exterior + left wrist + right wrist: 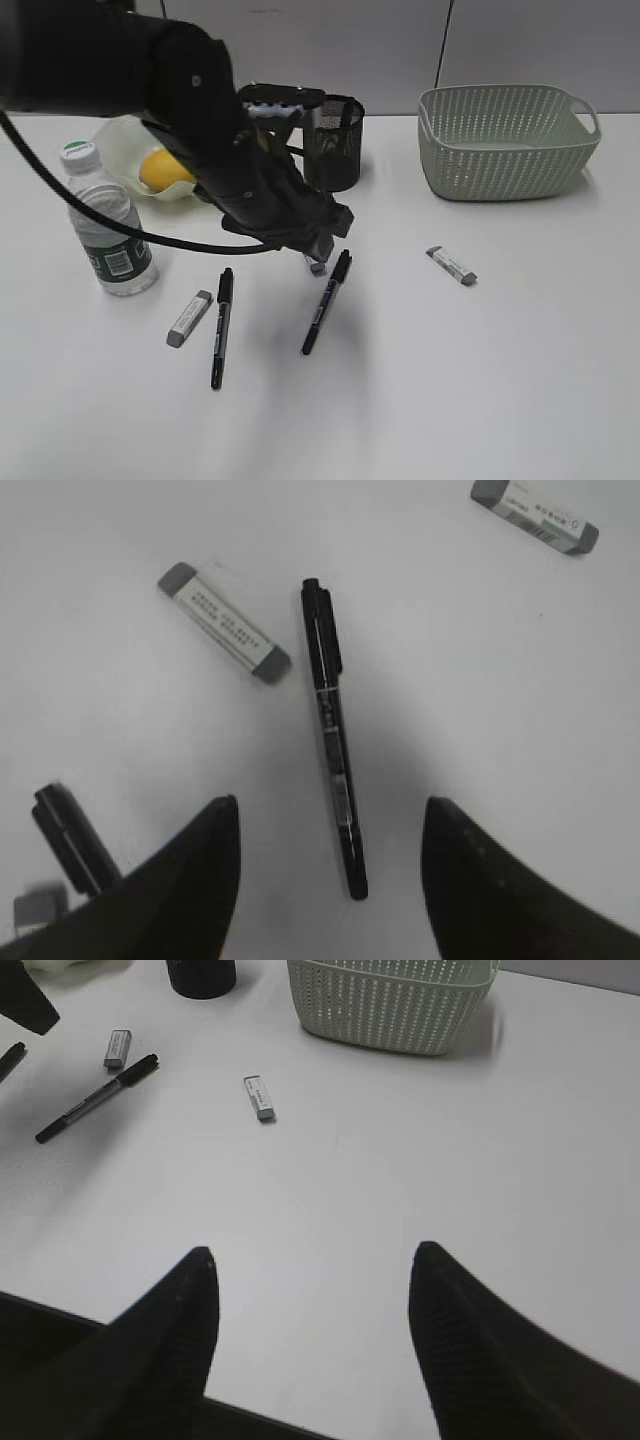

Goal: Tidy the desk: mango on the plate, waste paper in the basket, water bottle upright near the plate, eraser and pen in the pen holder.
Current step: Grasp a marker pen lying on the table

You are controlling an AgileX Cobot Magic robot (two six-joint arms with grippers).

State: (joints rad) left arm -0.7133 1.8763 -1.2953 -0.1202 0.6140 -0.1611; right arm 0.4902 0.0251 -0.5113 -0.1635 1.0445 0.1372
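Left gripper (330, 870) above a slim black pen (333, 735) at frame centre.
We see its fingers spread, empty, flanking the pen on the white tabletop (480, 680); the right gripper (310, 1340) likewise gapes.

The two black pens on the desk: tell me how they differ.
The right pen lies tilted, its top leaning right, while the left pen runs nearly straight toward the camera. The right pen sits under the left gripper, between its open jaws; the left pen lies off to the side beside an eraser. Both are slim black markers lying flat on the desk.
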